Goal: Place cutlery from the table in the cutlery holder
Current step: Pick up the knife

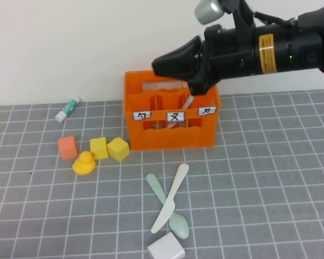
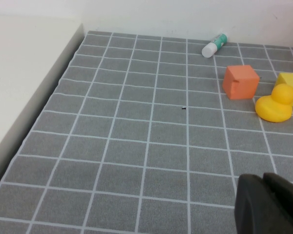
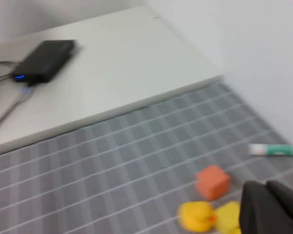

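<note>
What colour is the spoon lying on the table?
Pale mint green spoon, lying under the cream knife; clearest in the high view.

Orange cube (image 3: 212, 181) beside yellow duck (image 3: 197, 216), right claw (image 3: 269, 207) closed.

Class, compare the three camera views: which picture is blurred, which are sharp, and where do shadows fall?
High view: sharp, evenly lit; the knife and spoon cast only faint shadows on the table; the right gripper hangs over the cutlery holder. Left wrist view: crisp grid lines, soft shadow under the duck, left gripper shut. Right wrist view: smeared and soft throughout.
</note>
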Robot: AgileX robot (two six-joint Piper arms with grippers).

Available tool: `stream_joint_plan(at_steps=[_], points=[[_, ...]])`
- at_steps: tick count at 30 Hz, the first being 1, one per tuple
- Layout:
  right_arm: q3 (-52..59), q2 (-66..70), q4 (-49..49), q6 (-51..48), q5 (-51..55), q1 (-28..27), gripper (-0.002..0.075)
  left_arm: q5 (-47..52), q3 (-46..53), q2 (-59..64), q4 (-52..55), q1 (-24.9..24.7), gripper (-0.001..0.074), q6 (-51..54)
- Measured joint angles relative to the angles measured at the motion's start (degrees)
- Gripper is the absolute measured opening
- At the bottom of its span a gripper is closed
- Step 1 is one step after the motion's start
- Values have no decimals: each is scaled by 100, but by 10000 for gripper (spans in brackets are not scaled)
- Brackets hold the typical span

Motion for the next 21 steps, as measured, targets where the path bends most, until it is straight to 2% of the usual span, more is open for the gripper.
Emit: stream_joint_plan(at_steps=[8, 11, 16, 19, 21], points=[[29, 0, 94, 131, 1078, -53, -1, 0, 0, 0, 0, 0, -3, 0], [318, -27, 891, -517, 1140, -53, -1, 0, 0, 0, 0, 0, -3, 0], [1154, -378, 2969, -3059, 1887, 152, -2, 0, 0, 0, 0, 0, -3, 0], [1618, -716, 4513, -4761, 3102, 411, -2, 0, 0, 0, 0, 0, -3, 0], [1756, -918, 5828, -6515, 4254, 675, -3, 0, 0, 0, 0, 0, -3, 0]])
